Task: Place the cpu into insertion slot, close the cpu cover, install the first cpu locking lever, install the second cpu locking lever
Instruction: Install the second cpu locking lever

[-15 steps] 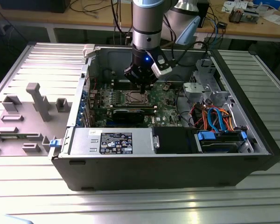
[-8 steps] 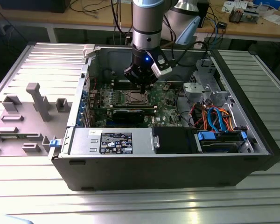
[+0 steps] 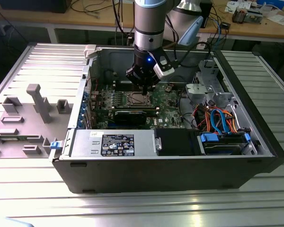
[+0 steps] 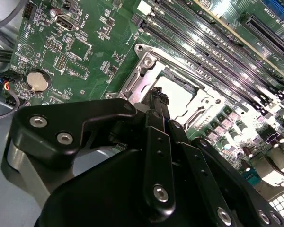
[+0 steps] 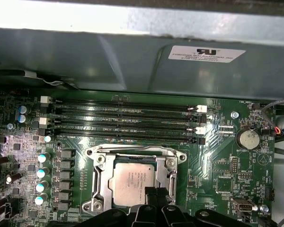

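The cpu [image 5: 132,182] lies flat in the socket of the green board, silver top up. Around it sits the cpu cover [image 5: 100,166], a metal frame lying down over the chip's edges. A thin lever rod [image 5: 137,149] runs along the socket's side nearest the memory slots. My gripper [image 5: 155,193] is shut with nothing between its fingers, its tips just above the socket's part on the side toward the coin battery. The second wrist view has the gripper [image 4: 158,94] over the cpu [image 4: 180,97] and the cover [image 4: 143,66]. In the exterior view the gripper [image 3: 143,87] hangs over the socket [image 3: 135,99].
Black memory slots [image 5: 128,118] run beside the socket, with capacitors [image 5: 41,172] and a coin battery [image 5: 249,138] nearby. The case wall [image 5: 132,61] rises behind. A power supply [image 3: 113,142] and a drive cage with cables [image 3: 217,118] line the case. A grey fixture [image 3: 38,101] stands outside it.
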Robot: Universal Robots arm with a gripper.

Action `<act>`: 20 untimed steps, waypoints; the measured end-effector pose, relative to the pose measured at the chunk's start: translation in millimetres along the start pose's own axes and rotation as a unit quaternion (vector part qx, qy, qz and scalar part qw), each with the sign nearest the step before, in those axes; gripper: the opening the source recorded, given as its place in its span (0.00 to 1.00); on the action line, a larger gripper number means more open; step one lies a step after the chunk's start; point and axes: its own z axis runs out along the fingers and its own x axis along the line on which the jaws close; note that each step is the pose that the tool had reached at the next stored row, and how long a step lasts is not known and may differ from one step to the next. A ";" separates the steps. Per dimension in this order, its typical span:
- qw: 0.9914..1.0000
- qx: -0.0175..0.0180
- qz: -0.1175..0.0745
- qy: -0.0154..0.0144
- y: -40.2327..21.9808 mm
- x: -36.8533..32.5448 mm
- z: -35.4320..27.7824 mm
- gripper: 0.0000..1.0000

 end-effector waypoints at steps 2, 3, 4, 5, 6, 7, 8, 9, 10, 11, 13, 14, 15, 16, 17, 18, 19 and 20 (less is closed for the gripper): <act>1.000 0.000 0.000 0.000 -0.1 0.0 -2.7 0.11; 1.000 0.000 0.000 0.000 0.0 -0.1 -4.1 0.11; 1.000 0.000 0.000 0.000 -0.2 0.0 -4.3 0.11; 1.000 0.000 0.000 0.000 -0.8 0.1 -4.4 0.11; 1.000 0.000 0.000 0.000 -1.6 0.1 -4.4 0.11; 1.000 0.000 0.000 0.000 -3.4 0.2 -4.4 0.11; 1.000 0.000 0.000 0.000 -4.8 0.4 -4.4 0.11; 1.000 0.000 0.000 0.000 -6.9 0.5 -4.3 0.11; 1.000 0.000 0.000 0.000 -8.5 0.6 -4.3 0.11; 1.000 0.000 0.000 0.000 -10.8 0.8 -4.2 0.11; 1.000 0.001 0.000 0.000 -14.3 1.0 -4.2 0.11; 1.000 0.001 0.000 0.000 -16.0 1.1 -4.1 0.11; 1.000 0.002 0.000 0.000 -18.5 1.2 -4.1 0.11; 1.000 0.003 0.000 0.000 -20.3 1.3 -4.1 0.11; 1.000 0.003 0.000 0.000 -21.6 1.5 -4.1 0.11; 1.000 0.003 0.000 0.000 -22.0 1.5 -4.6 0.11; 1.000 0.004 0.000 0.000 -22.1 1.5 -6.1 0.11; 1.000 0.004 0.000 0.001 -22.1 1.4 -7.3 0.11</act>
